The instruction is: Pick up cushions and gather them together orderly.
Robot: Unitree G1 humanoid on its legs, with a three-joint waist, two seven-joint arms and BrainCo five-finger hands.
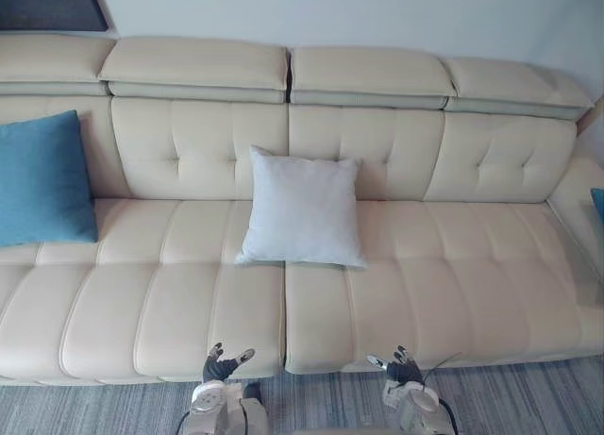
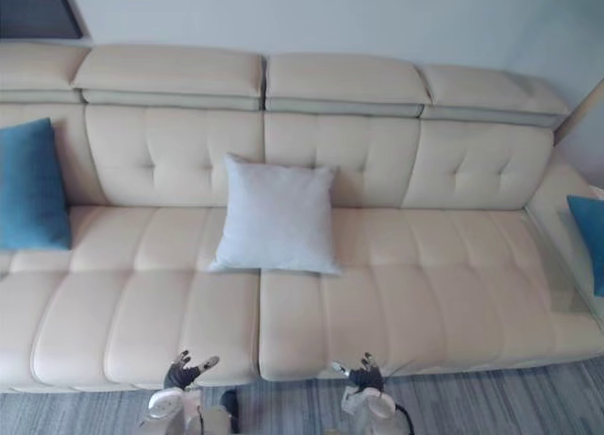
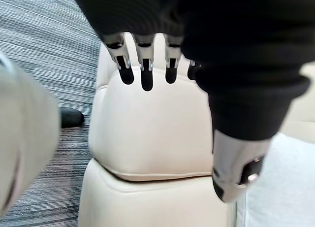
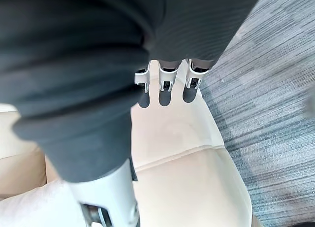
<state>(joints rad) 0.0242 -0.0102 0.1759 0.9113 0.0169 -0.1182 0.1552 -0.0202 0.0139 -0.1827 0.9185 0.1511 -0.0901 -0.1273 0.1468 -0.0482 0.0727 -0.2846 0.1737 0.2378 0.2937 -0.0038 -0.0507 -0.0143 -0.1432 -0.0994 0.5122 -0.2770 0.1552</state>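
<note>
left hand, low in the eye views just before the front edge of the sofa: fingers straight and slightly spread, thumb set apart from them, palm empty, hanging over the seat edge with the striped grey carpet alongside. right hand, beside it and a little apart, before the next seat section: fingers likewise straight in a row, thumb apart, holding nothing, over the seat's front edge. white cushion: stands tilted against the backrest at the middle of the sofa, astride the seam between the two middle seat sections, its lower edge on the seat; bare seat lies between it and both hands. blue cushion: leans on the backrest at the sofa's left end, well apart from the white cushion. second blue cushion: at the far right end by the armrest, cut off by the picture edge, well apart from the other two. the three cushions lie spread along the sofa, none touching another.
</note>
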